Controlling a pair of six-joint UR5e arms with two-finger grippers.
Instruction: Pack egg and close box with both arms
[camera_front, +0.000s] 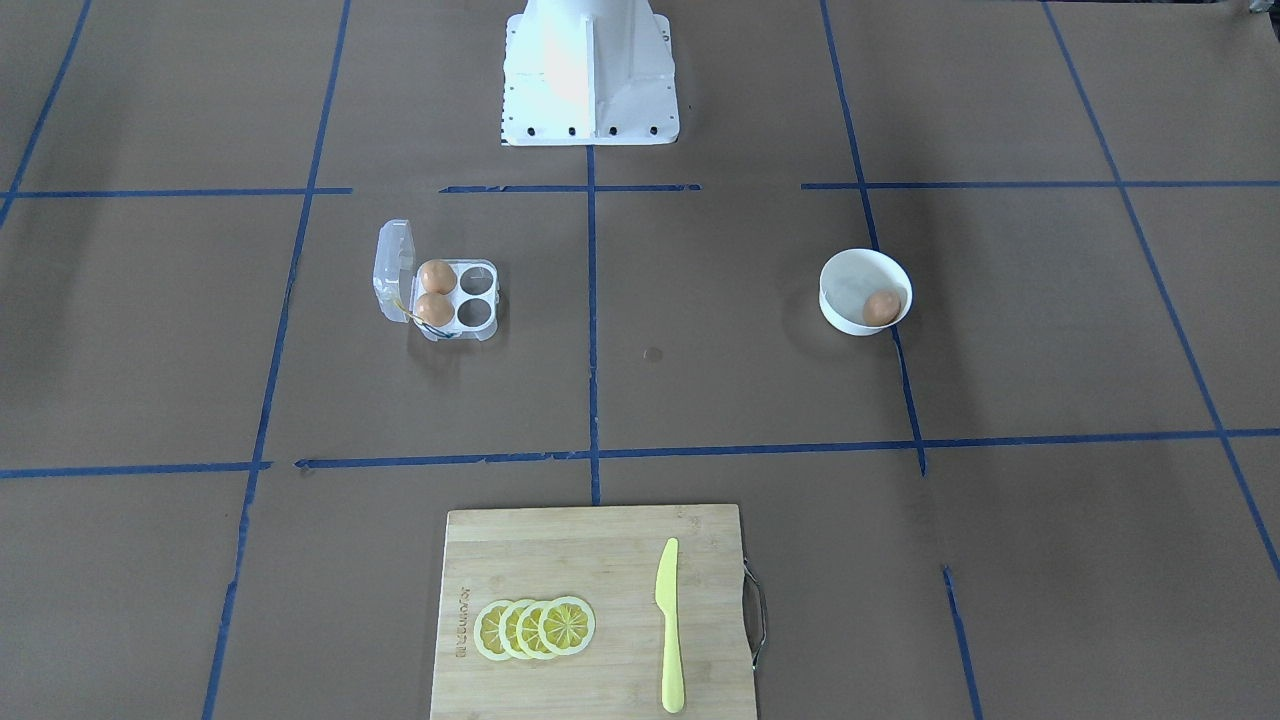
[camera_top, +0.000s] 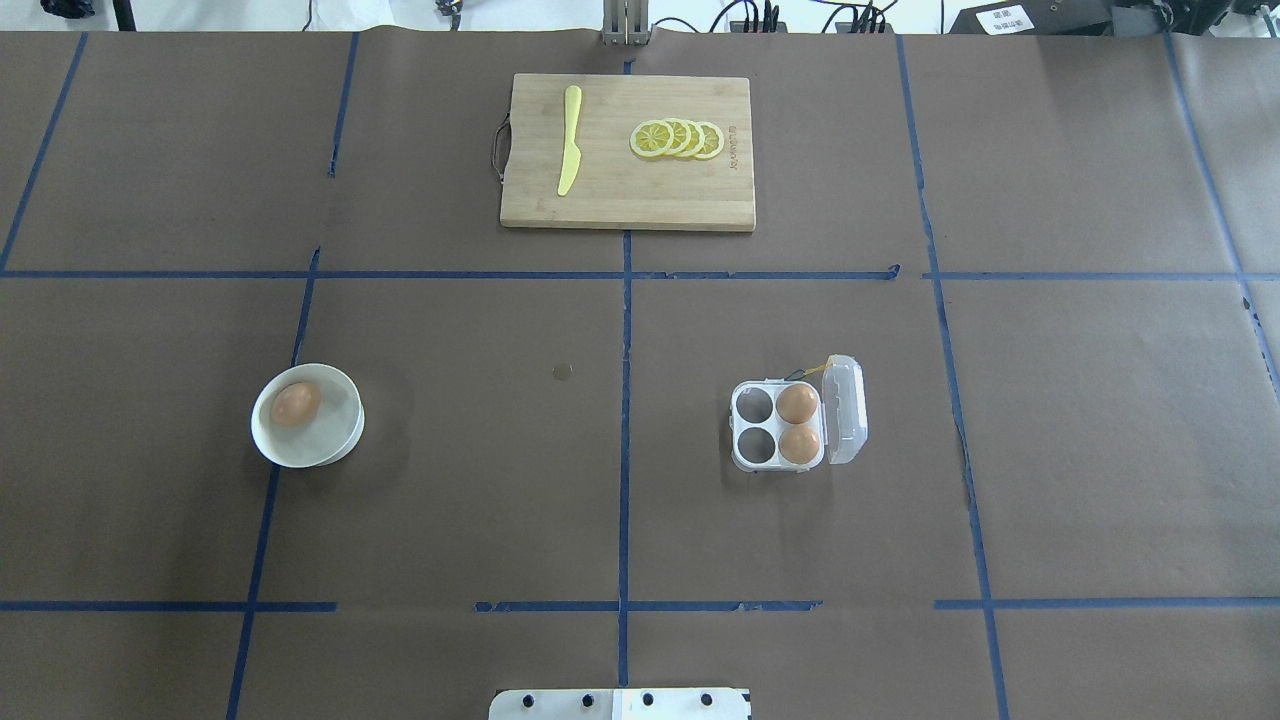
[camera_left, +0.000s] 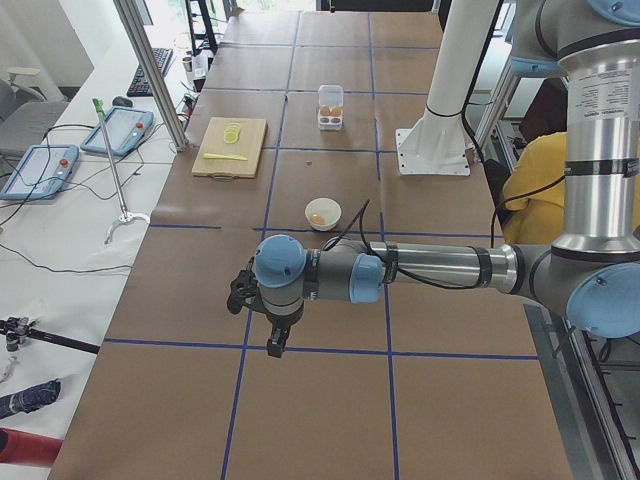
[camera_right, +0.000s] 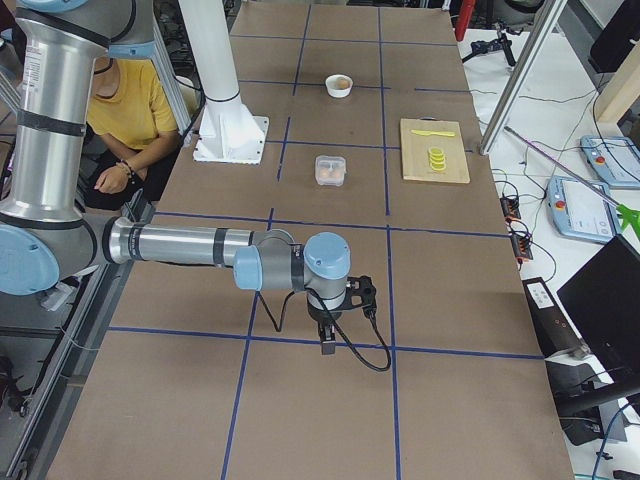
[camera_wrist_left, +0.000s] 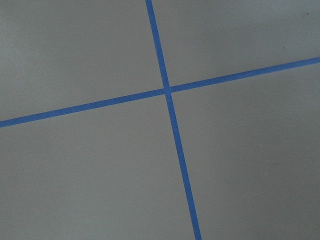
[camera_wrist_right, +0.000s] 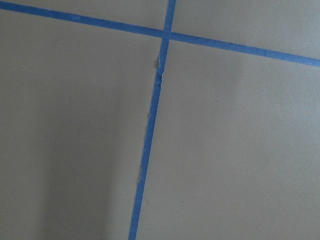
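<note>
Orange-brown smooth egg (camera_top: 296, 404) in white round bowl (camera_top: 340, 441), well apart from clear plastic four-cell carton (camera_top: 776, 424), lid open, two eggs (camera_top: 798, 403) inside; caught only in side views: black left pincer (camera_left: 274, 346) and right pincer (camera_right: 327, 345) above brown-papered, blue-taped desk (camera_top: 480, 480); released or clenched, cannot tell.
</note>
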